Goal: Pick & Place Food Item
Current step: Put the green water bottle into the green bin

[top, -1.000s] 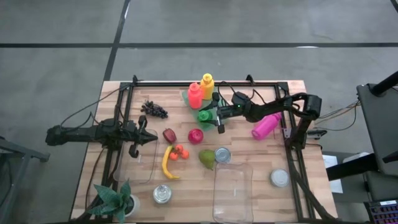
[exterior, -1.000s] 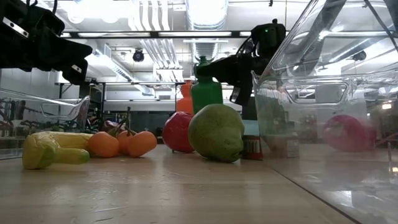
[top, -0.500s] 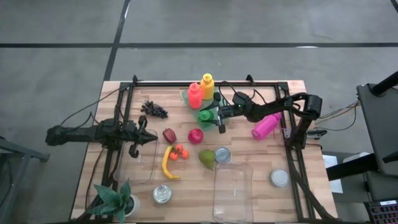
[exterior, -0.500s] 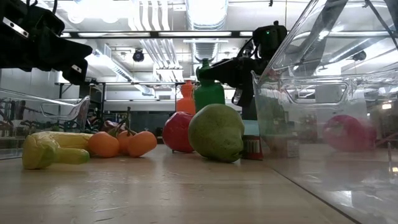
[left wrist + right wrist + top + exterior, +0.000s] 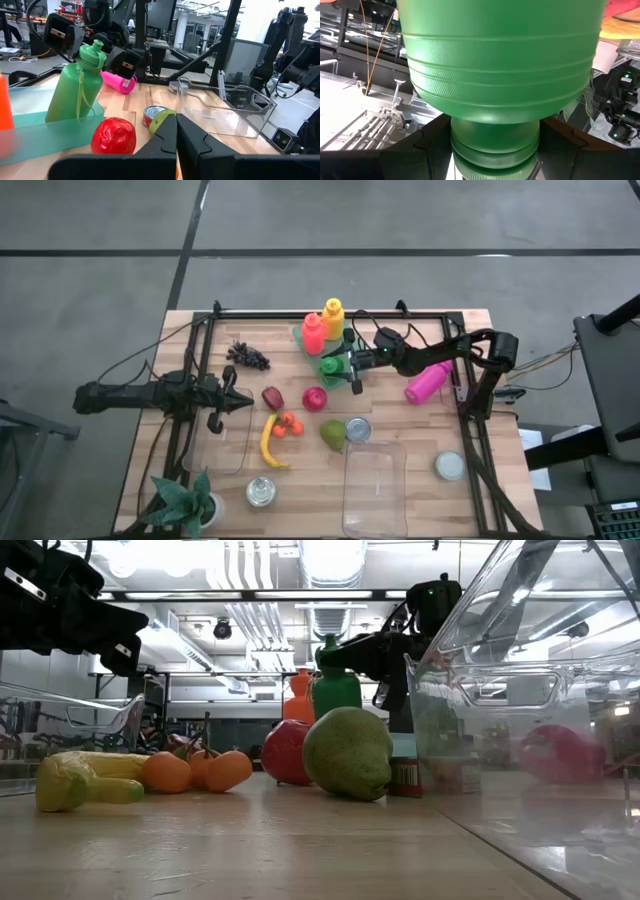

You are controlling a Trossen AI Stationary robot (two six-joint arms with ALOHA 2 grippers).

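High view: we see the green bottle (image 5: 329,365) pinched in the right claw (image 5: 340,367), hanging over the teal tray (image 5: 300,338). Red bottle (image 5: 313,333) and orange bottle (image 5: 333,318) stand just beyond the claw, and the pink bottle (image 5: 428,381) lies back along its arm. The red apple (image 5: 314,398), pear (image 5: 332,434) and tin can (image 5: 357,429) sit on the wooden surface (image 5: 420,435) near the claw. The left claw (image 5: 238,403) waits well apart, over a clear container (image 5: 222,442).

Low view: the green bottle (image 5: 333,686) looks plain, smooth plastic with a green cap, clamped at the neck by the right claw (image 5: 352,652); below it sit the pear (image 5: 348,753) and apple (image 5: 286,752). We can't read any label on the can (image 5: 405,776).

Left wrist view: left claw (image 5: 176,145) fingers pressed together, holding nothing. The green bottle (image 5: 75,85) tilts over the tray (image 5: 30,125), with a carry loop at its cap.

Right wrist view: ribbed green bottle (image 5: 500,75) fills the frame, neck between the half-spread right claw fingers (image 5: 427,142). We read no writing.
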